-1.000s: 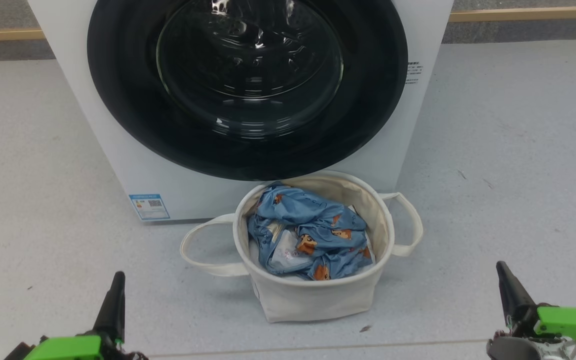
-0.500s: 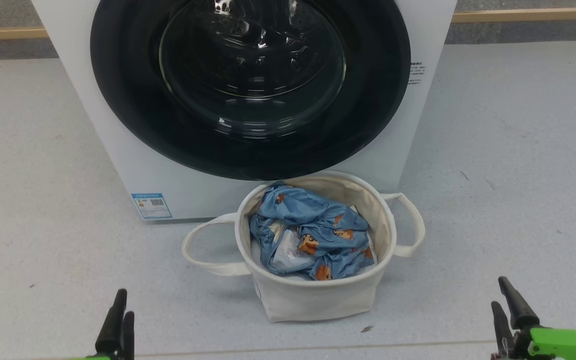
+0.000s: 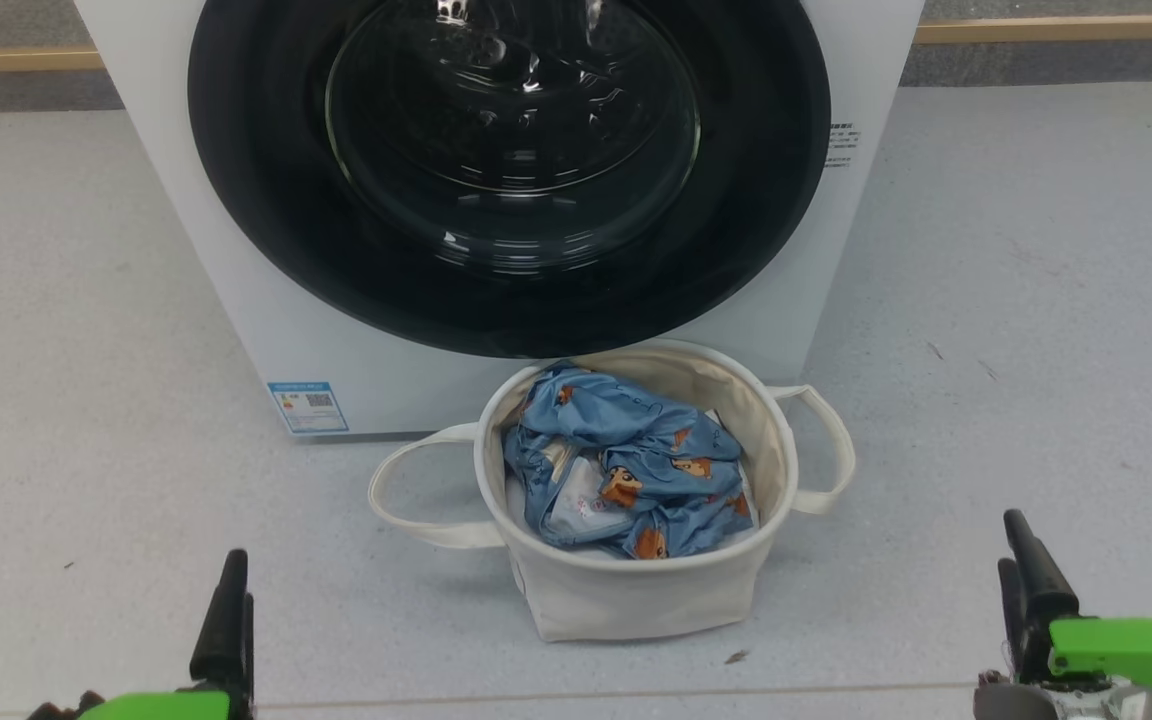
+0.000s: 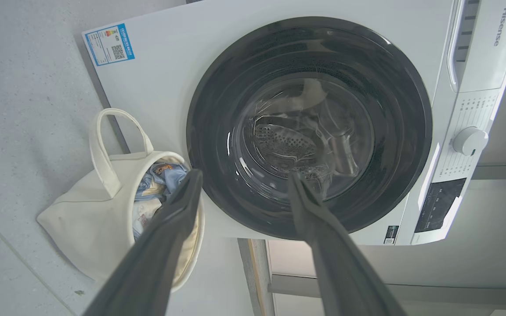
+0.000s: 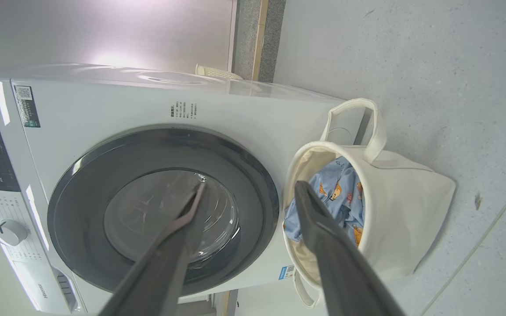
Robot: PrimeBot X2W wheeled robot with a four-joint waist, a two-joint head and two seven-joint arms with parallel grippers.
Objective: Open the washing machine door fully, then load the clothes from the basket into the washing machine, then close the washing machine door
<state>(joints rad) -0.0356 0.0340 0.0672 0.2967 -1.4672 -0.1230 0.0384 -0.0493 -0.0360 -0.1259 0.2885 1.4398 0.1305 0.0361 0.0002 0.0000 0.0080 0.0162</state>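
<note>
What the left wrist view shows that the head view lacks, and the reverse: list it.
Left wrist view adds the control knob, the dark display panel and the brand lettering. Head view adds the right gripper. Both share the closed washing machine door, the basket, the clothes inside it, the blue label and the open left gripper.

Even, bright overhead light fell across the pale floor (image 3: 1036,300), leaving only a soft shadow at the foot of the basket (image 3: 636,600). White glints streaked the glass of the washing machine door (image 3: 511,130). In the wrist views, wide lenses bowed the washing machine (image 4: 156,74), glare bleached the wall (image 5: 103,39), and the fingers (image 4: 160,250) of the left hand (image 4: 244,174) looked soft close to the lens.
</note>
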